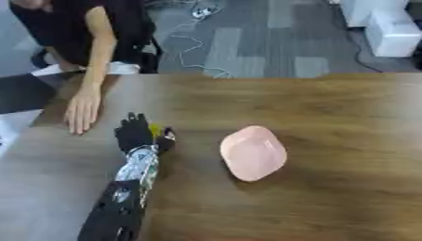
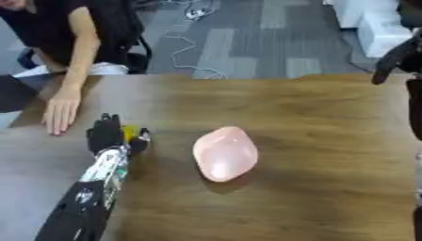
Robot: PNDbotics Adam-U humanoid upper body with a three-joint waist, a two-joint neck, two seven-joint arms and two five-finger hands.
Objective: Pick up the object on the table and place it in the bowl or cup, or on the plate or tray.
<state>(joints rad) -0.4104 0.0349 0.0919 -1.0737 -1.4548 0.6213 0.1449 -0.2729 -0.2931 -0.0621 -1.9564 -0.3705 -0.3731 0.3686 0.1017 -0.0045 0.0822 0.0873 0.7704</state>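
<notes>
The left arm (image 1: 124, 197) comes in nearest the camera, running up from the lower edge to the left hand (image 1: 136, 134), which sits low over the desk (image 1: 329, 188). Its fingers are open around a small yellow object (image 1: 155, 129) that peeks out on the hand's right side, between fingers and thumb. So the hand is not yet closed on the object.

Risks now: only a sliver of yellow shows, and there is no hold yet; with a shallow one the object could slip out on the way across. A low carry could also clip the bowl's near rim and push it along the desk.

The pink bowl (image 1: 253, 153) lies to the hand's right, near but apart, with bare wood between. Nothing shows inside it; it looks empty.

A person's hand (image 1: 82, 110) rests flat on the desk just beyond the left hand, up and to its left. A swing that way could brush it.

The right hand is hardly in view: only a dark shape (image 2: 395, 56) at the far right edge, and its fingers cannot be read.
</notes>
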